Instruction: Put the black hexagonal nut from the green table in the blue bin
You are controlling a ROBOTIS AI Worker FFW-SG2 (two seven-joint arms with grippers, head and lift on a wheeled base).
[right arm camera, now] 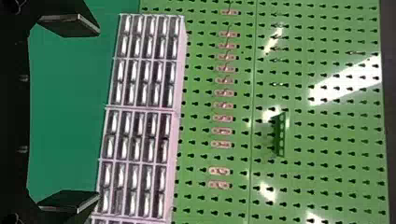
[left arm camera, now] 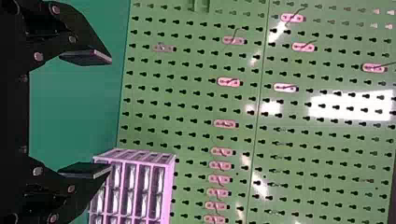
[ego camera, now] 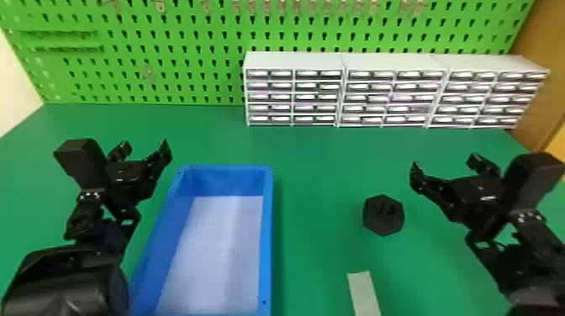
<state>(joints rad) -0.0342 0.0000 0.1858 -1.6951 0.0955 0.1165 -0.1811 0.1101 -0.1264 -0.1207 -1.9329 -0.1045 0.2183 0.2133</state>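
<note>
The black hexagonal nut (ego camera: 383, 214) lies on the green table (ego camera: 319, 185), to the right of the blue bin (ego camera: 267, 235). Nothing lies on the bin's pale floor. My left gripper (ego camera: 145, 148) is beyond the bin's left side, and my right gripper (ego camera: 444, 161) is up and to the right of the nut, apart from it. In the left wrist view the left gripper (left arm camera: 111, 114) stands open with nothing between its fingers. The right gripper (right arm camera: 99, 114), in the right wrist view, is likewise open and holds nothing.
White drawer cabinets (ego camera: 294, 96) stand in a row along the table's back right. Behind them rises a green pegboard (ego camera: 168, 54) with hooks. A pale strip (ego camera: 364, 294) lies on the table near the front, below the nut.
</note>
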